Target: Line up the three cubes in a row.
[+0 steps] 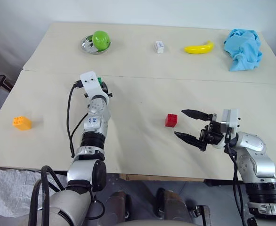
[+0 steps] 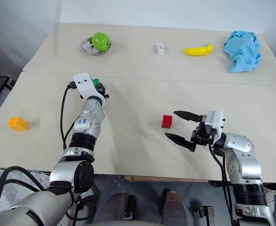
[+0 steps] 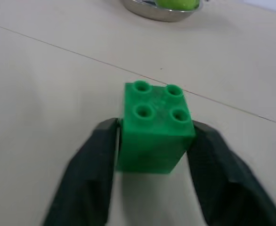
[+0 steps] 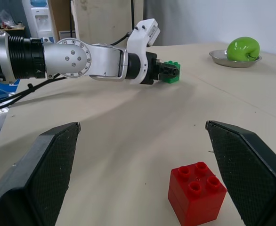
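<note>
Right gripper (image 1: 189,125) spread wide, empty, just right of red brick (image 1: 171,120). Orange-yellow brick (image 1: 21,123) far left of red brick, near table (image 1: 138,146) edge. Left gripper (image 3: 152,141) pinching green brick (image 3: 154,126), left of and beyond red brick.

No text or label is legible anywhere.

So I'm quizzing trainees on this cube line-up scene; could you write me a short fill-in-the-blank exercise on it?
1. The left gripper is shut on the ____ cube.
2. The right gripper stands open beside the ____ cube.
3. The apple sits in a metal ____.
4. The orange-yellow cube lies near the table's ____ edge.

Missing words: green; red; bowl; left
</note>
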